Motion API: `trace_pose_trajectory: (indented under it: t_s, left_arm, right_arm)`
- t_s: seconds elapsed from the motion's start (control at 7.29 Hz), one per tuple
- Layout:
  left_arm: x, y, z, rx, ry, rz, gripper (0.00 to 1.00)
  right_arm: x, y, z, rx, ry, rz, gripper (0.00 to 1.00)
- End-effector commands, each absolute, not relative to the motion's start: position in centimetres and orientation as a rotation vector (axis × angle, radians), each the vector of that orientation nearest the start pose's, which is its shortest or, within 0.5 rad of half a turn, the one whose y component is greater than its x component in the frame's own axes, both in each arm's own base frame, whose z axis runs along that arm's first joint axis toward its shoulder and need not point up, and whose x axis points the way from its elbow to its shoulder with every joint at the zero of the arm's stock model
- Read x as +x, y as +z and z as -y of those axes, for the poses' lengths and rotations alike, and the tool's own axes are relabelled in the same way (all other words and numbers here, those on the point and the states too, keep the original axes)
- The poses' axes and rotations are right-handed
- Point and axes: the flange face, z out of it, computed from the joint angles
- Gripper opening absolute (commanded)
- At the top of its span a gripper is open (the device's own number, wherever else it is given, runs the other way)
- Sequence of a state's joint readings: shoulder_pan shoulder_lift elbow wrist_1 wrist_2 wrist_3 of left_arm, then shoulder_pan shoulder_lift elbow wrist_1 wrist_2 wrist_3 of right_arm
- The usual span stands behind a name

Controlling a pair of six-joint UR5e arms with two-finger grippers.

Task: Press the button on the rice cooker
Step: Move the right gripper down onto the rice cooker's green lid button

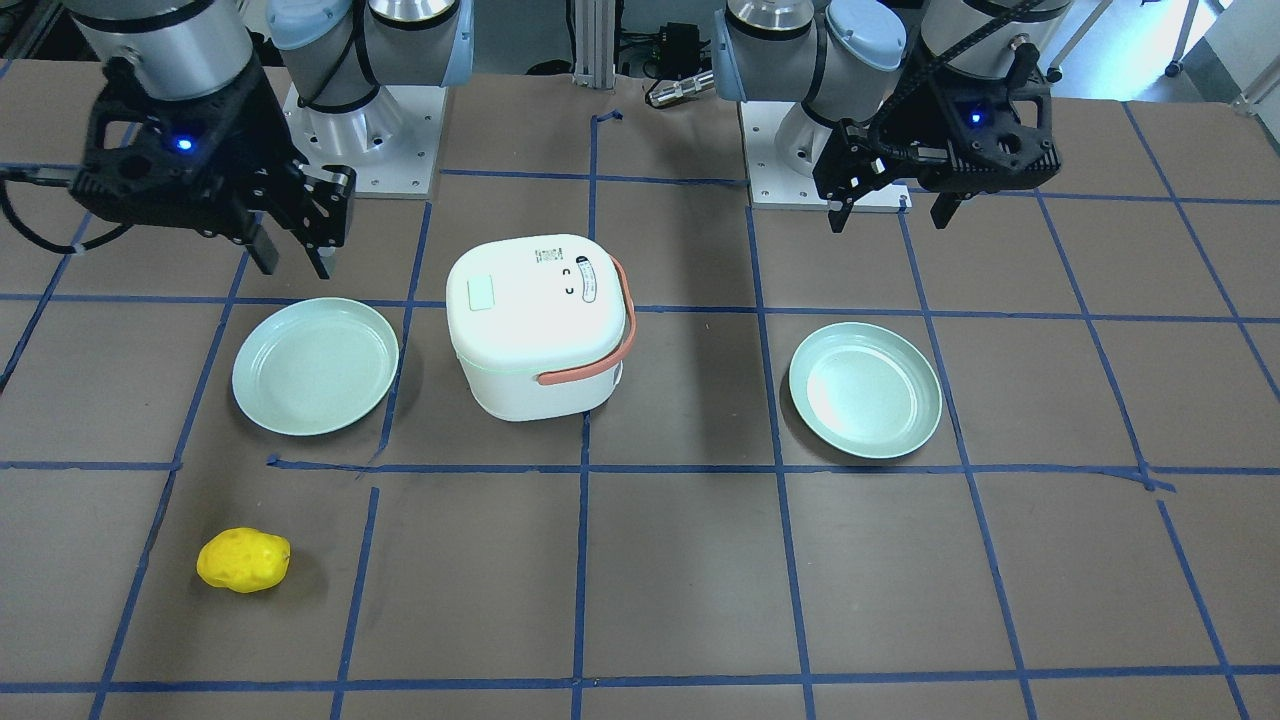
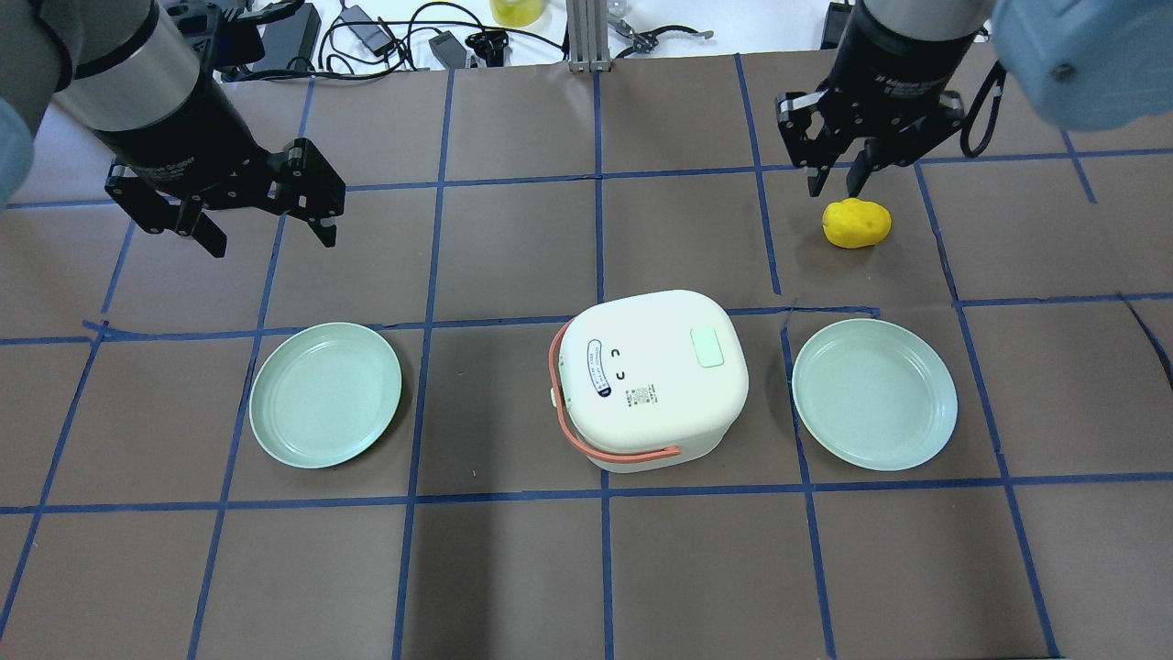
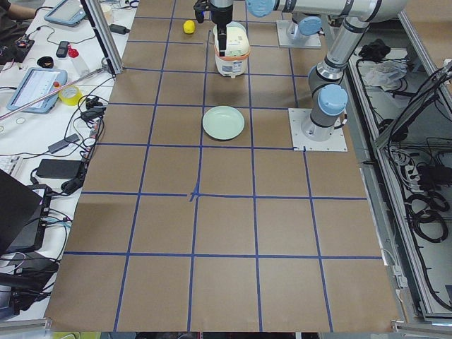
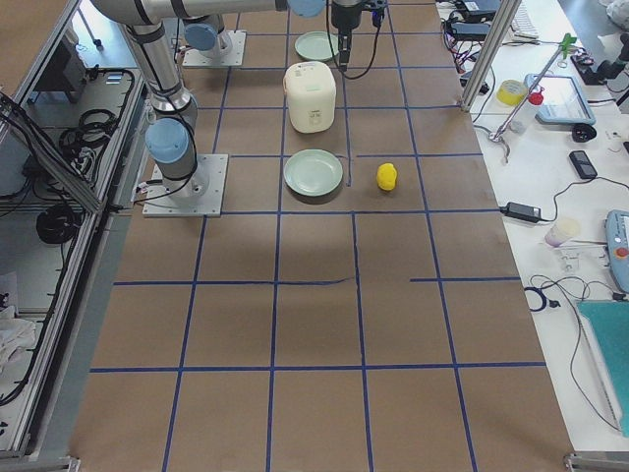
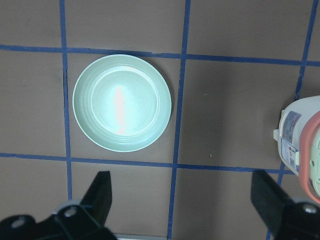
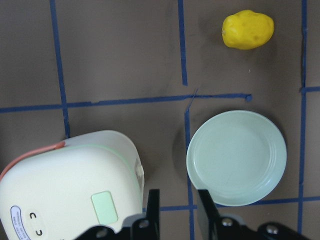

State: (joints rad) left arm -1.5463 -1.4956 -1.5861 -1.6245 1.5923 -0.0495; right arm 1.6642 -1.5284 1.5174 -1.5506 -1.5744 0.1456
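Observation:
The white rice cooker (image 2: 651,376) with an orange handle stands mid-table, lid down. Its button (image 2: 710,347) is a pale green rounded square near the lid's edge, also seen as the button (image 1: 481,294) and the button (image 6: 104,207). My right gripper (image 2: 836,183) hovers beyond the cooker, well away from a yellow potato-like object (image 2: 857,223). Its fingers stand a narrow gap apart with nothing between them, as the right gripper (image 6: 177,197) shows. My left gripper (image 2: 272,240) hangs wide open and empty, off to the cooker's left, and looks down on a plate (image 5: 122,102).
Two pale green plates flank the cooker, the left plate (image 2: 325,394) and the right plate (image 2: 875,394). Blue tape lines grid the brown table. Cables and gear lie along the far edge (image 2: 412,27).

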Motion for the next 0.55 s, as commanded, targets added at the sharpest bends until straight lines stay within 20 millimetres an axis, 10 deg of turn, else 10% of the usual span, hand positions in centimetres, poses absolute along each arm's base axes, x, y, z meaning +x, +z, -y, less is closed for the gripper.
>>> trace_pose_trajectory:
  t_s: [0.0,0.41]
  left_arm:
    - [-12.0,51.1,46.3,-0.115,-0.010,-3.118,1.00]
    - [-12.0,51.1,46.3,-0.117,-0.010,-3.118,1.00]
  right_arm:
    - [22.4,43.5,46.3,0.046,0.161,-3.160,0.14]
    - [24.7,38.7,45.2,-0.020,0.144,-3.105,0.12]
